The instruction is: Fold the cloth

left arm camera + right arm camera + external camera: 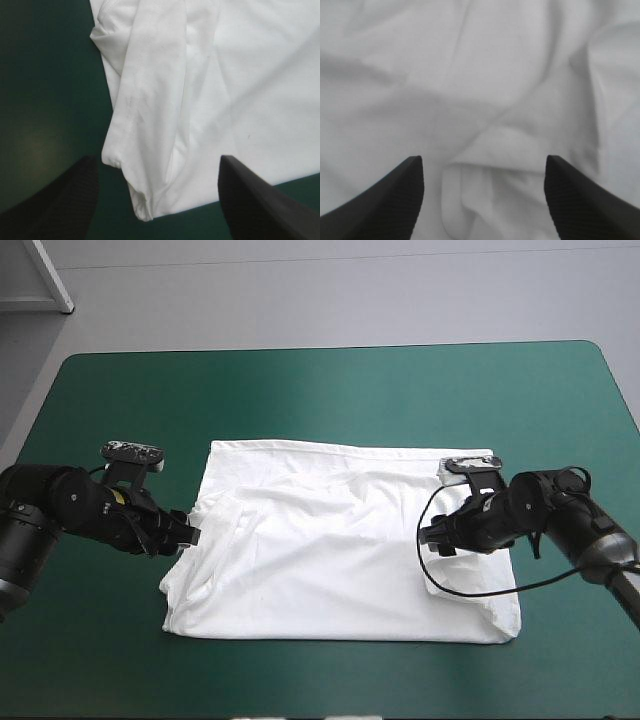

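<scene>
While the T-shirt [330, 550] lies spread nearly flat at the middle of the teal-green cover [330, 390], its long side running left to right, no fold across the body is made yet. The step in hand is judged to be the approach to the next grasp, with 2 grippers set at opposite ends.

Left gripper [190, 537]: raised over the left edge of the T-shirt, pointing right. Its black fingers [65, 200] stand wide apart and hold nothing. Between them lies a narrow doubled flap [145, 125], probably a sleeve, resting on the body cloth with its hem end toward the gripper and bare cover just beside it.

Right gripper [435, 537]: over the right part of the T-shirt, inside its right edge, pointing left. Its fingers [390, 200] are likewise apart and empty. White cloth fills the space ahead, with 1 raised crease [490, 145] between the fingers and no hem in view.

Next move, as a judgement: each gripper must lower and pinch an edge before any lift. The left has an edge within reach; the right appears to need repositioning toward a hem or corner, since pinching mid-panel would only bunch the cloth. Both grasps should then rise together so the fold line stays straight
</scene>
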`<state>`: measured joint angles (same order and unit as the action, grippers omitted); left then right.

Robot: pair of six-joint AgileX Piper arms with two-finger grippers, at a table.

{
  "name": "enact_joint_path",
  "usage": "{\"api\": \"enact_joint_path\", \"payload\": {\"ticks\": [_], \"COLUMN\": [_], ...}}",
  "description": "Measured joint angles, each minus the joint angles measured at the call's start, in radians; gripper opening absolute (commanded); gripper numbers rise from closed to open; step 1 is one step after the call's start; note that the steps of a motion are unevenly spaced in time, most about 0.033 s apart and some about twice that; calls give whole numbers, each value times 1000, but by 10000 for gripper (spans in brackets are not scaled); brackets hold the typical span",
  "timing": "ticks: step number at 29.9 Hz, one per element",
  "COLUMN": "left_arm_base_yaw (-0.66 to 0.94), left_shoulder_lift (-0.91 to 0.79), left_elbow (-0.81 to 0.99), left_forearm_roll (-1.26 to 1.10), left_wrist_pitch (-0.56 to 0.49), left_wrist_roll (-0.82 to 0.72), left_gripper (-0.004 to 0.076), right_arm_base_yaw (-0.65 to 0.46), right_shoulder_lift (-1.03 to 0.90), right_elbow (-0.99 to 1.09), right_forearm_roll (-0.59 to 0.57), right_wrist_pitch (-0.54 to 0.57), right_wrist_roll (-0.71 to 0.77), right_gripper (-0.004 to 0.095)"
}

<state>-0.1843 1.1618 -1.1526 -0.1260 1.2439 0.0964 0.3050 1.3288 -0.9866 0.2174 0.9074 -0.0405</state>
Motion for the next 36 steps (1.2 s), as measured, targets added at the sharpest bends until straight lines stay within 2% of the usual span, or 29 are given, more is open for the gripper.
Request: {"api": "enact_joint_path", "payload": {"ticks": [4, 7, 9, 17, 22, 30, 32, 34, 36], "left_arm_base_yaw": [0, 0, 0, 0, 0, 0, 0, 0, 0], "left_shoulder_lift": [-1, -14, -29, -69, -66, 12, 34, 46, 56], "left_elbow": [2, 27, 65, 310, 443, 545, 551, 549, 546], "left_forearm_roll": [39, 58, 57, 51, 18, -5, -9, -7, -3], "left_wrist_pitch": [0, -1, -1, -14, -151, -309, -324, -321, -315], "left_wrist_roll": [-51, -71, -80, -96, -96, -83, -83, -83, -81], "left_gripper": [493, 493, 493, 493, 493, 488, 462, 394, 289], "right_arm_base_yaw": [0, 0, 0, 0, 0, 0, 0, 0, 0], "right_shoulder_lift": [-81, -140, -191, -376, -395, -394, -385, -369, -355], "right_elbow": [-2, -2, -1, 91, 180, 283, 295, 298, 300], "right_forearm_roll": [-120, -149, -146, -122, -119, -119, -119, -119, -119], "right_wrist_pitch": [174, 282, 306, 330, 331, 323, 310, 301, 285], "right_wrist_roll": [114, 153, 161, 176, 177, 174, 174, 170, 166], "right_gripper": [659, 634, 612, 589, 589, 589, 589, 589, 589]}}
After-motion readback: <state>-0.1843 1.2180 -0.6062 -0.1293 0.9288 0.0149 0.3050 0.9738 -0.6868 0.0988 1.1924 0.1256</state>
